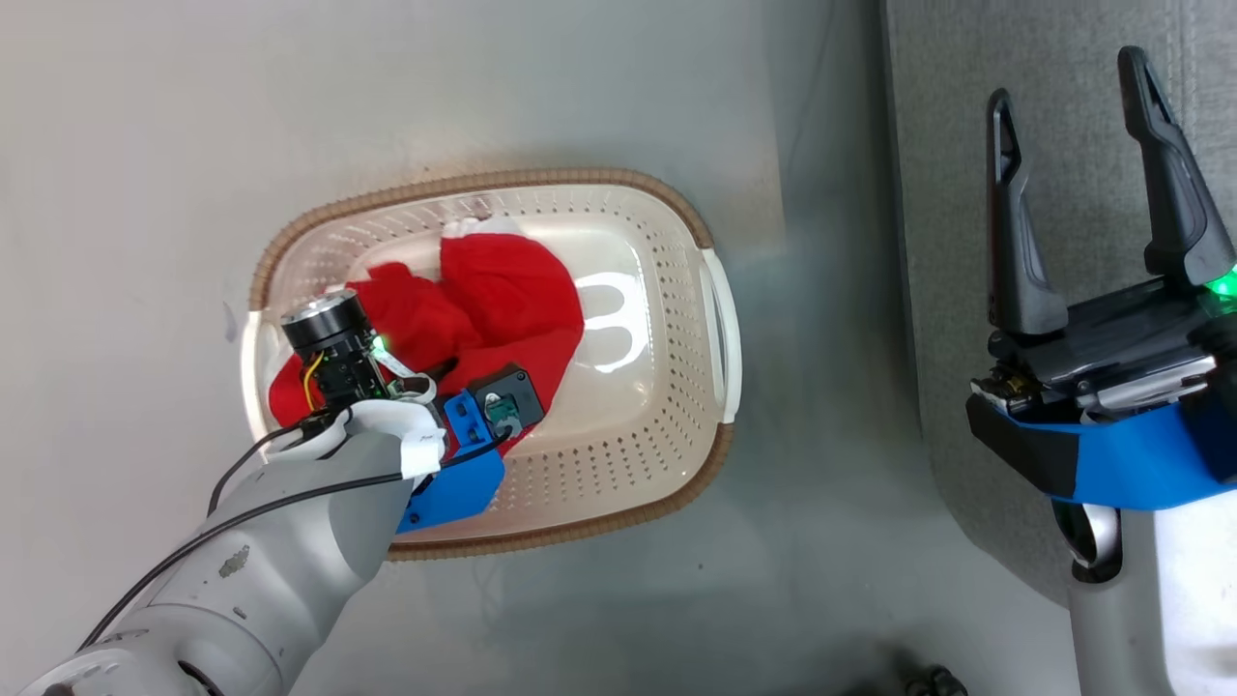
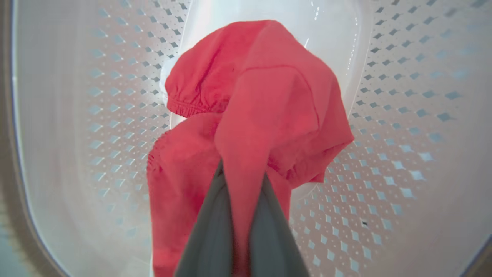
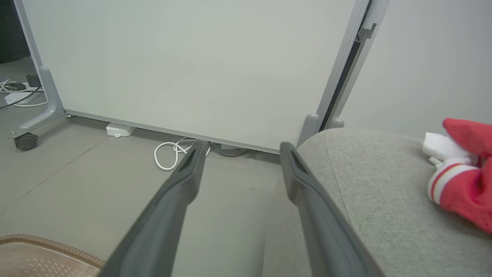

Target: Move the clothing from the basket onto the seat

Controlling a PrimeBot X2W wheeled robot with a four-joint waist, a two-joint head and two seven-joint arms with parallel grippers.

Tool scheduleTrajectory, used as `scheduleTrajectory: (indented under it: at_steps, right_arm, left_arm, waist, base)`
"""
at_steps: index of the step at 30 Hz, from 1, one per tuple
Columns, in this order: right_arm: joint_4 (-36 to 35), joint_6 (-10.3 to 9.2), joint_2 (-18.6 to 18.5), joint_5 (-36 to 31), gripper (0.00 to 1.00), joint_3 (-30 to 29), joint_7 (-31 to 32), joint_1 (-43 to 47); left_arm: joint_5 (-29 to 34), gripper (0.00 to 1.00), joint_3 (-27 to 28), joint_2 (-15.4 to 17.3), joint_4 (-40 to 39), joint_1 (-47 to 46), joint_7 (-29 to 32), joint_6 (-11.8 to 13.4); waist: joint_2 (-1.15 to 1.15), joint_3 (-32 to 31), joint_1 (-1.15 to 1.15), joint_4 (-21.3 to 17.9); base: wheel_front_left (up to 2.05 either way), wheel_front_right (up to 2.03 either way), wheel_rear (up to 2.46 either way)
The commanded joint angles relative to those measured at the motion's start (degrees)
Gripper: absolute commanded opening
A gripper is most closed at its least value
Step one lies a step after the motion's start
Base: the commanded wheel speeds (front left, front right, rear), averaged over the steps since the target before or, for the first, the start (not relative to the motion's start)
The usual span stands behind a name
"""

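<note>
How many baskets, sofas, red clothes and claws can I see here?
Basket: 1
Seat: 1
Red garments: 2, one gripped in the basket, one on the seat
Claws: 2, left claw, right claw
Total: 6

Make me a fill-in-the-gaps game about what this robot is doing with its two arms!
The left gripper has its jaws shut on a ____ garment. That garment is inside the cream ____. The right gripper has its jaws ____. A second garment lies on the grey ____.
Missing words: red, basket, open, seat.
</note>
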Motion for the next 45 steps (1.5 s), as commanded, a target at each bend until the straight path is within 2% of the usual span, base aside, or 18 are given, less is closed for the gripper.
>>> scheduleTrajectory:
  at_steps: [1,7,19,25,27,38,45]
  right_arm:
    - [0.7,0.01,0.0,0.4,1.00,-0.1,0.0,1.1]
    - [2.1,0.01,-0.1,1.1,1.00,-0.2,0.0,1.6]
    - [5.4,0.01,-1.0,2.0,1.00,-1.8,0.0,5.9]
    - [6.9,0.01,-1.8,2.5,1.00,-2.1,0.0,8.2]
    - [7.5,0.01,-1.9,2.7,1.00,-2.2,0.0,9.0]
    - [9.4,0.01,-1.2,3.9,1.00,-2.6,0.0,13.8]
    - [9.8,0.01,-0.7,4.7,1.00,-2.8,0.0,16.2]
  left_arm:
    - [-0.9,0.00,-0.2,-0.1,-0.6,0.6,-1.4,0.0]
    - [-3.4,0.00,-0.2,-0.6,-1.8,1.4,-4.3,0.0]
    - [-12.8,0.00,-0.1,-2.3,-4.8,2.6,-12.7,0.0]
    - [-17.1,0.00,1.7,-2.0,-7.7,3.3,-14.1,0.0]
    - [-17.6,0.00,3.0,-1.6,-10.3,3.4,-14.2,0.1]
    - [-16.2,0.00,12.1,2.6,-25.8,7.2,-14.2,4.2]
    - [-14.2,0.00,18.4,4.2,-36.1,8.3,-14.2,5.9]
  waist:
    - [0.00,-1.6,0.00,0.1]
    - [0.00,-5.2,0.00,0.8]
    - [0.00,-16.6,0.00,4.1]
    - [0.00,-22.8,0.00,5.1]
    - [0.00,-24.8,0.00,5.3]
    - [0.00,-34.5,0.00,5.8]
    - [0.00,-38.5,0.00,5.8]
  base:
    - [0.00,0.00,0.00]
    - [0.00,0.00,0.00]
    - [0.00,0.00,0.00]
    - [0.00,0.00,0.00]
    - [0.00,0.00,0.00]
    - [0.00,0.00,0.00]
    - [0.00,0.00,0.00]
